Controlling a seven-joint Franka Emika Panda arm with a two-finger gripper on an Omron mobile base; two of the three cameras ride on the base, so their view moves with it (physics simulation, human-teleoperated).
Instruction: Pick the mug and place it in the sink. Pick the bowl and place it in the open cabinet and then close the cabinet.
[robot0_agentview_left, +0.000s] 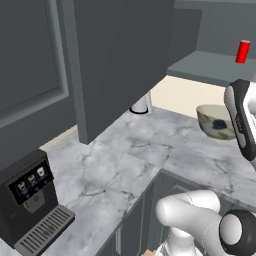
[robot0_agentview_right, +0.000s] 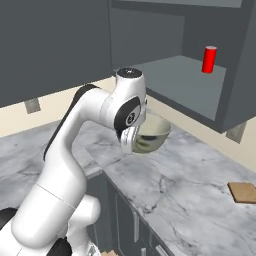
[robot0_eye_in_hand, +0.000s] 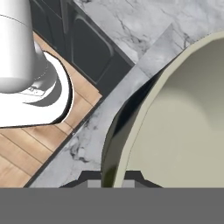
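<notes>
Claw (robot0_eye_in_hand: 112, 177): clenched on the bowl (robot0_agentview_right: 152, 132) rim, at 6 o'clock in the hand view.
Bowl: held just above the tabletop (robot0_agentview_right: 200, 200).
Cabinet (robot0_agentview_right: 210, 107): open, at 1 o'clock; red can (robot0_agentview_right: 209, 59) inside.

Bowl (robot0_agentview_right: 152, 134) above counter (robot0_agentview_right: 200, 195), below cabinet (robot0_agentview_right: 190, 85) holding can (robot0_agentview_right: 210, 59).

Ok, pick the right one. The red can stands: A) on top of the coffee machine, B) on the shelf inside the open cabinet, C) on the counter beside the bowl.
B: the red can stands upright on the shelf of the open cabinet, above the counter where the bowl is.
</notes>
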